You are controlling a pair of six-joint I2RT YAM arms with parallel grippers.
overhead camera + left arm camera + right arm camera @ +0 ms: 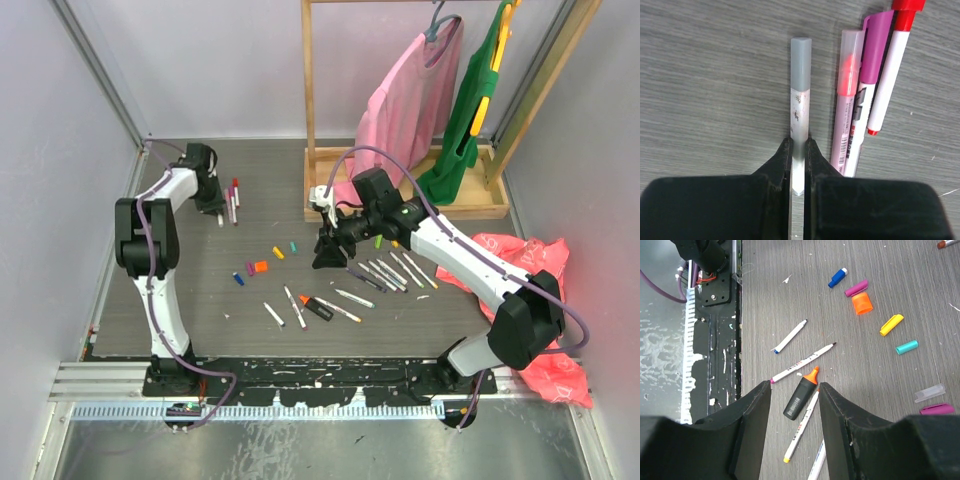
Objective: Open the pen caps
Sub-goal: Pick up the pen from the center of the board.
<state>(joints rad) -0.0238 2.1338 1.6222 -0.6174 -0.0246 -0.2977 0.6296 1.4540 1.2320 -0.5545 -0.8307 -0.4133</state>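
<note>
Pinching a grey pen in the left fingers at the far left of the bench, clamped tight on the barrel, grey cap on and pointing away. Just to its right, three pens lying packed side by side, all capped, a narrow gap short of the grey one. Clear bench on its other side, left wall close by. Hovering mid-bench with the right fingers, half spread, gripping nothing, above an orange-and-black marker with its tip bare, thin pens beside it. Ahead of that, loose caps scattered apart: blue, purple, orange, yellow, teal, one clear. Hemmed in at the far right by a wooden rack hung with a pink garment and a green garment, and by a red bag on the right edge. Dark grey wood-grain top, pale walls either side, metal rail along the near edge. Red print on two barrels, too blurred to read.
</note>
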